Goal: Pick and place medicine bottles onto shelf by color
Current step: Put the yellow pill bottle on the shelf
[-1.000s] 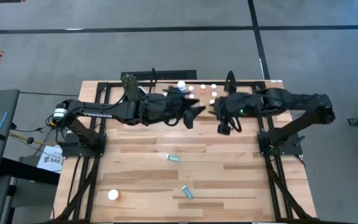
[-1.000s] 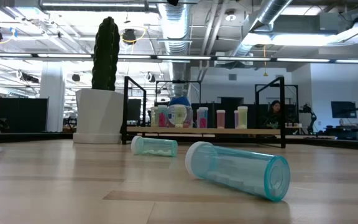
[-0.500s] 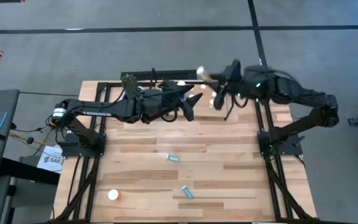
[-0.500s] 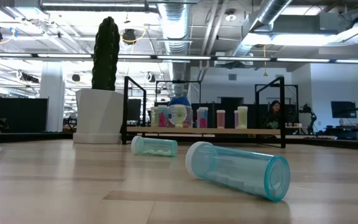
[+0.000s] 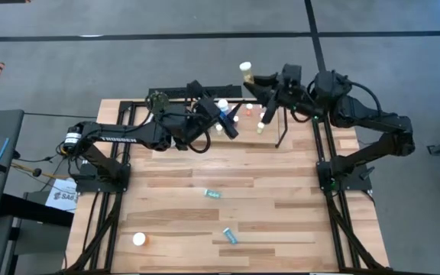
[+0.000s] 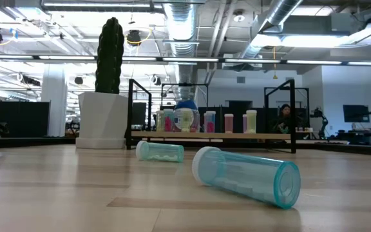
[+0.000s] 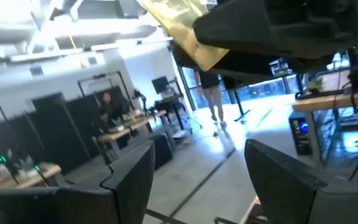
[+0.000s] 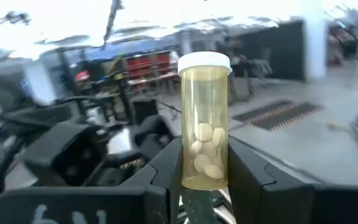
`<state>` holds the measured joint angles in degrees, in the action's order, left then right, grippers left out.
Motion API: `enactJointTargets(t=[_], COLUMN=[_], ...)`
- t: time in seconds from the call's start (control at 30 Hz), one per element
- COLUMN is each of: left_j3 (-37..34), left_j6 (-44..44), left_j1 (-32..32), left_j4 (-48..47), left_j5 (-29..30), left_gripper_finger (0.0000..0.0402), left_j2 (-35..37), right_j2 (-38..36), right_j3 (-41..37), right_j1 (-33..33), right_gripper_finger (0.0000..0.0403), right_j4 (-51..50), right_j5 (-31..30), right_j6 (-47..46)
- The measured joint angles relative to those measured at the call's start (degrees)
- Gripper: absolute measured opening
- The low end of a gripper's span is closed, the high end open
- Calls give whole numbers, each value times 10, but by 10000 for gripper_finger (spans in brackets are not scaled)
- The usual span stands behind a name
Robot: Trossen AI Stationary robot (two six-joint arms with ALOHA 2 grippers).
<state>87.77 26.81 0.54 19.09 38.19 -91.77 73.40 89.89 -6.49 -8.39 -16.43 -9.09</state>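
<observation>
From above, the shelf (image 5: 239, 114) lies partly hidden under the left arm. The right end effector (image 8: 205, 177) grips one yellowish medicine bottle (image 8: 204, 121), pills visible only at its wrist. The left end effector (image 5: 228, 122), empty, stands open over the shelf. Below them, three bottles lie on the desk (image 5: 281, 214).

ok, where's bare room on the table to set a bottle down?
Free: the planks between the shelf and the upper teal bottle, and the right side below the right gripper, which holds an amber bottle. The lower-left corner has one orange bottle. Crowded: the shelf's middle, around the left gripper.
</observation>
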Motion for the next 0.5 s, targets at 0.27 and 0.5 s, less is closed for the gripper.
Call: enactJointTargets(t=[0.27, 0.5], left_j3=[0, 0], left_j6=[-11, -122], left_j1=[2, -24], left_j4=[-33, -62], left_j5=[-35, -149], left_gripper_finger=[237, 237], left_j2=[32, 62], right_j2=[10, 9], right_j3=[0, -3], right_j1=[9, 2], right_gripper_finger=[116, 116], right_j4=[-76, -17], right_j5=[-47, -62], right_j6=[174, 249])
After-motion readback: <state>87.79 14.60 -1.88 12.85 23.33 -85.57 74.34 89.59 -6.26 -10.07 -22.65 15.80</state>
